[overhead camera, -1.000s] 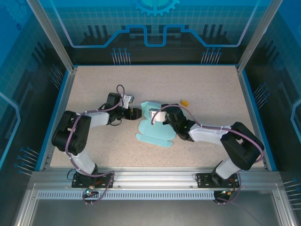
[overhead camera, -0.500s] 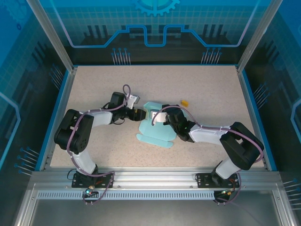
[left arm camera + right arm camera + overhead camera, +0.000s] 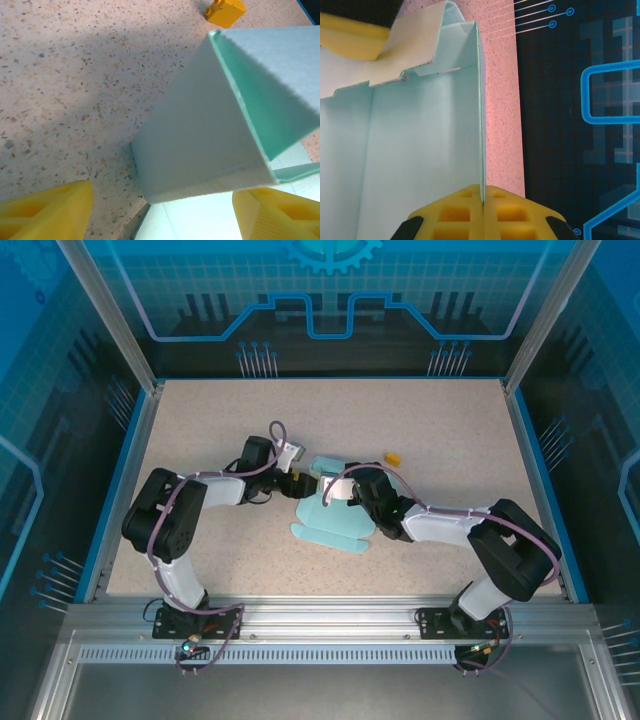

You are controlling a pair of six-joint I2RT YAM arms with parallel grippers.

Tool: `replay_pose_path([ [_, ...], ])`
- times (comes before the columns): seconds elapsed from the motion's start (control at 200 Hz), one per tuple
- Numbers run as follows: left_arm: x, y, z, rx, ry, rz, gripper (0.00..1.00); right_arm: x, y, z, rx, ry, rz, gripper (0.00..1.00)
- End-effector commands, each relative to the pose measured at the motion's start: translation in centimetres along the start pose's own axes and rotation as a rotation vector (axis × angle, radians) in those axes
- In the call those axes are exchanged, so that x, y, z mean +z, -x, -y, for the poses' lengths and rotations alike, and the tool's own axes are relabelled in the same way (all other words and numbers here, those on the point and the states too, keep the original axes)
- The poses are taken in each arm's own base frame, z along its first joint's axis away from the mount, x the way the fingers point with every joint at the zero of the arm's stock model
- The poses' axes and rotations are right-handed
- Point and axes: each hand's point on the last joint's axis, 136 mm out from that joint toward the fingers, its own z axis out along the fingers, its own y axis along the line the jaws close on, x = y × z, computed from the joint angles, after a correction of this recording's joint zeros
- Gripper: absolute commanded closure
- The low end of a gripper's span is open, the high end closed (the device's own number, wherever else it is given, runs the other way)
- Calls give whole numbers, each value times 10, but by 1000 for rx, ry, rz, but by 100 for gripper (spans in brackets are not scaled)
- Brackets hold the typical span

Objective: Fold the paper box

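The paper box [image 3: 328,516] is a pale light-blue card lying mid-table, partly raised at its far end. My right gripper [image 3: 347,489] is shut on the thin edge of an upright wall of the box [image 3: 425,150], with the card pinched between its yellow fingers [image 3: 470,212]. My left gripper [image 3: 299,483] is at the box's left far corner and stands open. Its yellow fingers [image 3: 47,210] sit wide apart on either side of a raised box wall [image 3: 200,140] without touching it.
A tiny orange-yellow object [image 3: 393,457] lies on the speckled table just beyond the box to the right, and appears as a yellow block [image 3: 225,11] in the left wrist view. Blue rails edge the table [image 3: 200,420].
My left gripper has slid to the right, up to the box's left corner. My right gripper has stayed shut on the box wall.
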Motion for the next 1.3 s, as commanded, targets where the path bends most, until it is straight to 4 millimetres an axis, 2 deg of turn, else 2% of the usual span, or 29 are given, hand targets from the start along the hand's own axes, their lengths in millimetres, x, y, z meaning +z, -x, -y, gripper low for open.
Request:
replay_pose_path([
  [0.0,4,17,12,86,-45,67,24,3,10,6,26,9,37,100],
  [0.395,9,31,9,101,-7,124,22,4,15,4,49,28,57,100],
  [0.73,13,38,-2,76,60,129,22,6,9,-20,51,92,36,100],
  [1.016,14,31,0,83,44,106,24,11,-4,-37,49,119,-12,100],
  [1.191,16,26,-6,91,71,79,26,9,-2,-30,69,104,-3,100],
  [1.291,15,21,-15,83,124,67,31,8,0,-23,75,95,2,100],
])
